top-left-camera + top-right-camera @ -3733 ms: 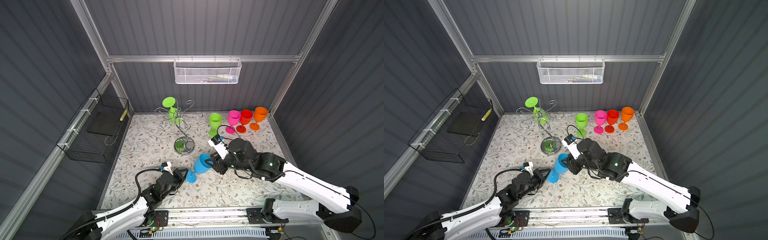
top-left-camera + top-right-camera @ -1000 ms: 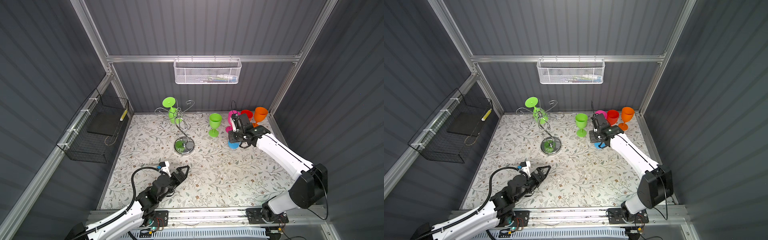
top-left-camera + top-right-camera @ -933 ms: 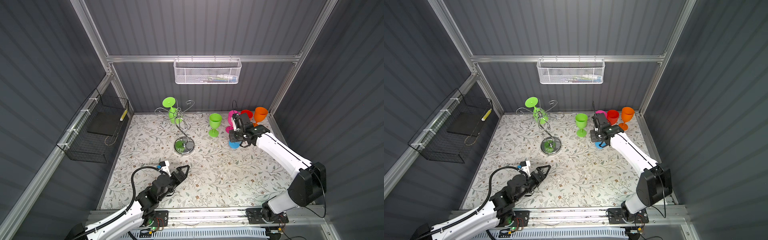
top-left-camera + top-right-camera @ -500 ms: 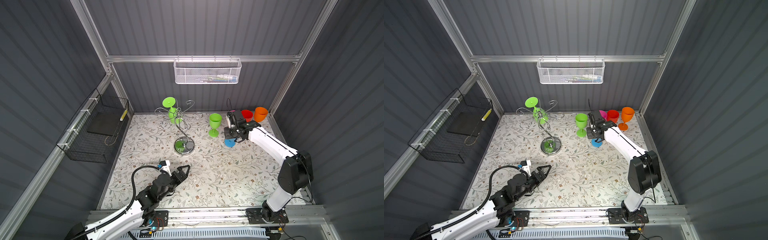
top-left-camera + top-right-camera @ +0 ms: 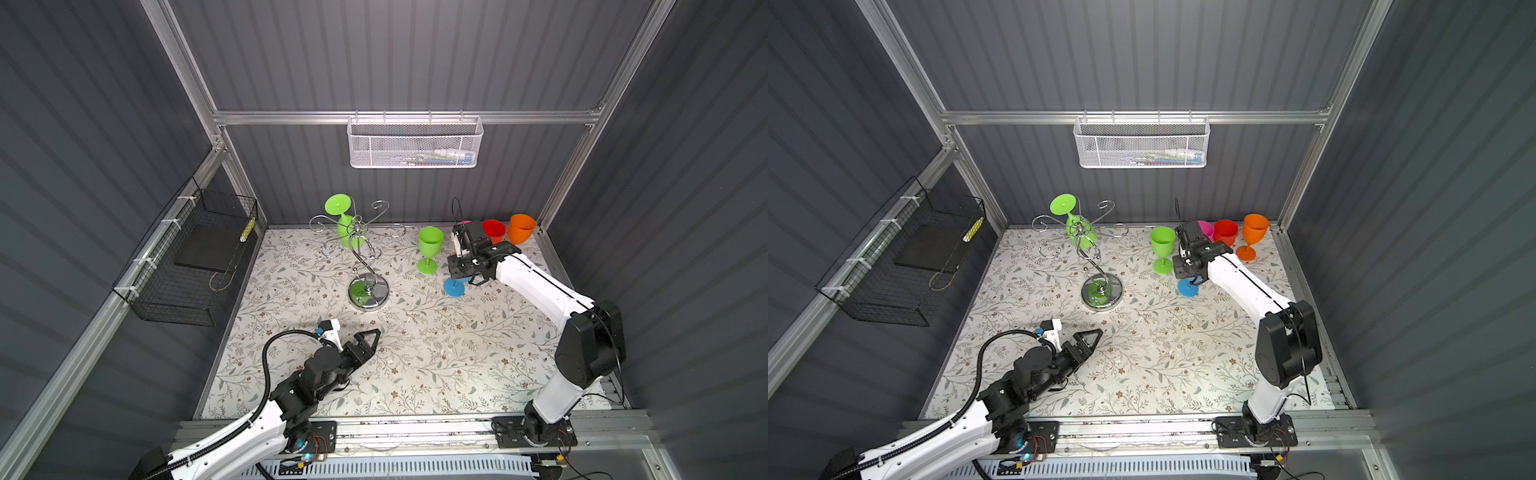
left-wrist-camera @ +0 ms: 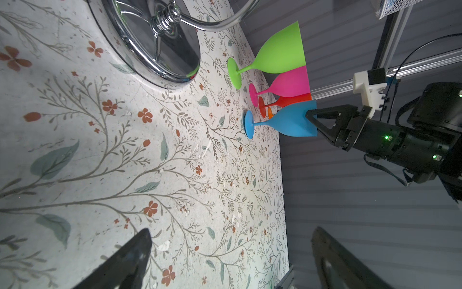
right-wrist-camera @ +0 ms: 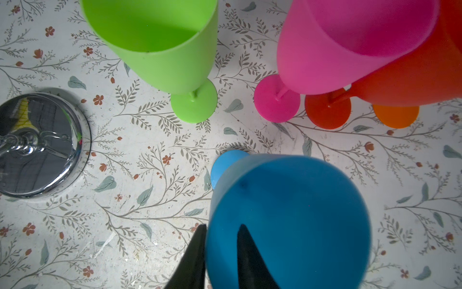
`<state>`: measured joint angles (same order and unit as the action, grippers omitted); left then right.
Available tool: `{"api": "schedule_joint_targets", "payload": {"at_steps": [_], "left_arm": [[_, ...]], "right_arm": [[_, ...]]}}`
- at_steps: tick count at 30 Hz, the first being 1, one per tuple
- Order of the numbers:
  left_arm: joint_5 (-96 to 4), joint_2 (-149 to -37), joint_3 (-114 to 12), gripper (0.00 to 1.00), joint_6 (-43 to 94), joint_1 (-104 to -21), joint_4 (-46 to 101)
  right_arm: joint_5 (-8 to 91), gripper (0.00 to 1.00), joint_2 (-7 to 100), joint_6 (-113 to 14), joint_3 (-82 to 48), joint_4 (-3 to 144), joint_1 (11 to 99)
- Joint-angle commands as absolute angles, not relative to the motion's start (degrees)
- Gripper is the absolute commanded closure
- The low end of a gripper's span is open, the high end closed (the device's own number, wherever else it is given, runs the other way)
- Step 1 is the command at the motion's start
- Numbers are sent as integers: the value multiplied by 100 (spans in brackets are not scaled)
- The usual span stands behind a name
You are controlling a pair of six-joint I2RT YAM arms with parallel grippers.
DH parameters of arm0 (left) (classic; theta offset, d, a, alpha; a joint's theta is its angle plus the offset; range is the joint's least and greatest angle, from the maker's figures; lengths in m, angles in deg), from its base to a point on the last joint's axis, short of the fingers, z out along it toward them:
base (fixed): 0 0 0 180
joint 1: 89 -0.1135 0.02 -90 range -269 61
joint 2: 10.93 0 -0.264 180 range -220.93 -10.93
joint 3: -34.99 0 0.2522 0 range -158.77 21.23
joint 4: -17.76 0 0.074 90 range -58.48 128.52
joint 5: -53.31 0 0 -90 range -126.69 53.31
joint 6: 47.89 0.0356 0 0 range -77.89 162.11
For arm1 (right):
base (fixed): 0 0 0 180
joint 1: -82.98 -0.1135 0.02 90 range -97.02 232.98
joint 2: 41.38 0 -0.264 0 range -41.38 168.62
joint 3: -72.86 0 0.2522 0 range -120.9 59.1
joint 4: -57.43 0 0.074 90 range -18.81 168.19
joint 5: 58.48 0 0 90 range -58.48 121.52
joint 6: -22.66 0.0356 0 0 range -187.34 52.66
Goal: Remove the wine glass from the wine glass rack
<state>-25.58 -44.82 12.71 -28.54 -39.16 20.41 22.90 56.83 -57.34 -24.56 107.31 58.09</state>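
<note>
The chrome wine glass rack (image 5: 369,291) stands at the back of the floral table, and both wrist views show its round base (image 6: 150,40) (image 7: 37,145). One green wine glass (image 5: 347,232) (image 5: 1077,228) hangs upside down from a scroll arm, with no gripper near it. A blue glass (image 7: 300,212) (image 6: 292,122) stands upright on its foot (image 5: 455,286) to the right. My right gripper (image 7: 222,226) (image 5: 459,272) straddles its rim, one finger inside and one outside, with a gap wider than the wall. My left gripper (image 5: 374,334) (image 6: 232,231) is open and empty, low at the front, pointing toward the rack.
A green glass (image 5: 430,243), a pink one (image 7: 337,50), a red one (image 5: 493,230) and an orange one (image 5: 521,228) stand in a row at the back right. A white mesh basket (image 5: 415,143) hangs on the back wall. A black wire basket (image 5: 191,257) hangs on the left wall.
My right arm carried the blue glass from the front middle to the back right, beside the row. Its jaws have parted in the last half second. The left arm stayed in place and opened its gripper.
</note>
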Motion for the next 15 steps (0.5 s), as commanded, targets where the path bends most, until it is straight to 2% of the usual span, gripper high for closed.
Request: {"api": "schedule_joint_targets", "payload": {"at_steps": [1,4,8,15], "left_arm": [[-2562,-4319,1086,0,-2691,-3906,2257],[-2543,-4182,1093,0,-2695,-3899,2363],[-2453,-4084,938,0,-2630,-3901,2781],[-2133,-3789,335,0,-2332,-3901,4101]], "right_arm": [[2238,68,5621,-5767,-2536,10848,5771],[2202,55,5502,-5767,-2553,10855,5717],[2159,44,5160,-5777,-2489,10773,5631],[2376,30,4468,-5610,-2280,10448,5582]]}}
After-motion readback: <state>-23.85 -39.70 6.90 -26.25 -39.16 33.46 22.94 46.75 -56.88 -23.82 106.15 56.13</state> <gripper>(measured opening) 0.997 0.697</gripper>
